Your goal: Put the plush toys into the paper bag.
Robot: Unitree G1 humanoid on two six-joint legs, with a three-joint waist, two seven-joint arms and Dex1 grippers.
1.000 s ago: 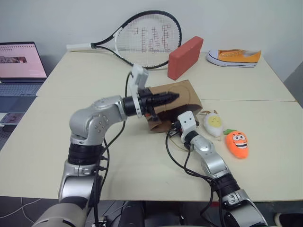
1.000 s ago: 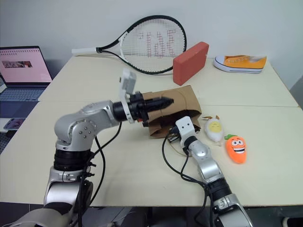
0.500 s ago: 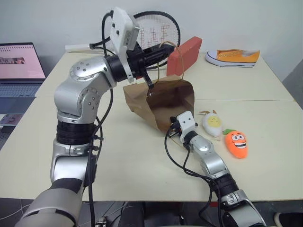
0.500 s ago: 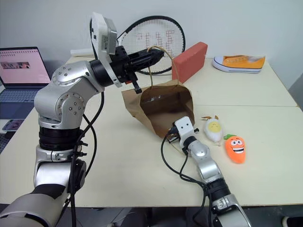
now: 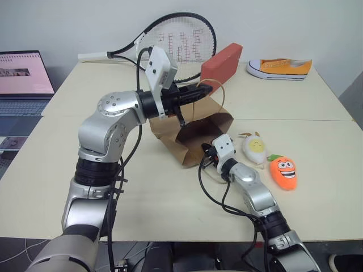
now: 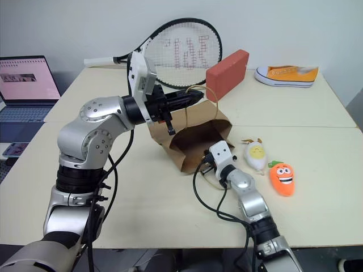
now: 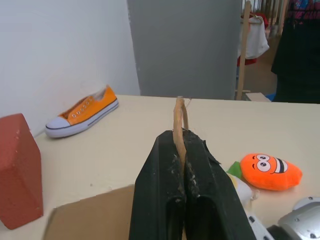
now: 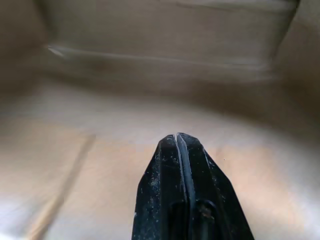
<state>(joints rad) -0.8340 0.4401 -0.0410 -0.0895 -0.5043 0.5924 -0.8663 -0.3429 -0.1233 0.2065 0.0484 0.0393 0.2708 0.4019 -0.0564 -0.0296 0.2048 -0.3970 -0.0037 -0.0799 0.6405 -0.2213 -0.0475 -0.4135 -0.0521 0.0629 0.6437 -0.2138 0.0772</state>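
Observation:
The brown paper bag (image 5: 195, 127) lies tilted on the table, its mouth facing me. My left gripper (image 5: 202, 89) is shut on the bag's upper loop handle (image 7: 179, 114) and holds it up above the bag. My right gripper (image 5: 207, 154) is shut with nothing between its fingers. It sits at the lower edge of the mouth, and its tips (image 8: 177, 139) point into the bag's brown inside. Two plush toys lie on the table to the right of the bag. The white egg (image 5: 254, 147) is nearer to it, and the orange carrot (image 5: 283, 171) is farther right.
A red block (image 5: 222, 68) and a tennis racket (image 5: 170, 45) lie behind the bag. A yellow sneaker (image 5: 279, 68) sits at the far right corner. A laptop (image 5: 25, 73) stands off the table's left side. Bare tabletop (image 5: 170, 198) spreads in front of the bag.
The bag lay on its side a second ago. My left gripper lifted its handle high, then came down lower, leaving the mouth gaping toward my right gripper, which has hardly moved.

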